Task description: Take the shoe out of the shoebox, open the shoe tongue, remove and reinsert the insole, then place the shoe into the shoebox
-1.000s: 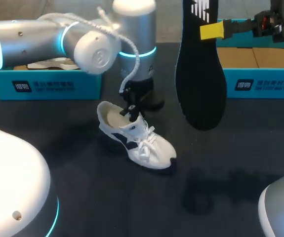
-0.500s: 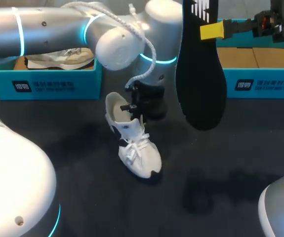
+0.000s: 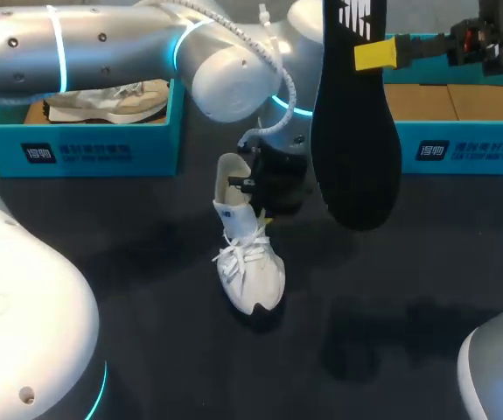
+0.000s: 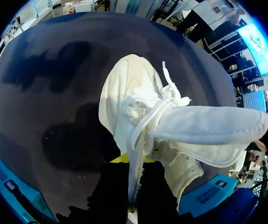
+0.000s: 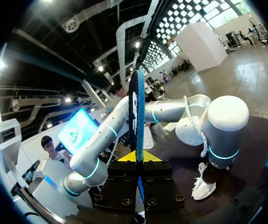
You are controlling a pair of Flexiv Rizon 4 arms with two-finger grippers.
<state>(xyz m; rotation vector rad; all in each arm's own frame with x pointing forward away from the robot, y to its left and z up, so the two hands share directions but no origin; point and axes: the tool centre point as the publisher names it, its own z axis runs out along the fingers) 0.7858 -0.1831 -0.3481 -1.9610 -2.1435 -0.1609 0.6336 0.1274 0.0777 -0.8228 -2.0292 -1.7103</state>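
Note:
A white shoe (image 3: 248, 255) with dark trim stands on the black table, toe toward the front edge. My left gripper (image 3: 254, 187) is shut on its upper edge beside the laces. In the left wrist view the shoe (image 4: 129, 93) lies ahead of my left gripper (image 4: 131, 161), with the white tongue (image 4: 208, 125) folded out to one side. My right gripper (image 3: 379, 55) holds the black insole (image 3: 353, 131) upright in the air, above the table's right half. The right wrist view shows that insole (image 5: 136, 112) edge-on between the fingers of my right gripper (image 5: 137, 157).
A teal shoebox (image 3: 85, 150) at the back left holds another pale shoe (image 3: 111, 99). A second teal shoebox (image 3: 465, 140) stands at the back right with a brown cardboard bottom. My left arm (image 3: 129, 52) spans the back of the table.
My left arm has swung right, dragging the shoe along and turning it so that its toe now points toward the front. The right arm and the insole have stayed put.

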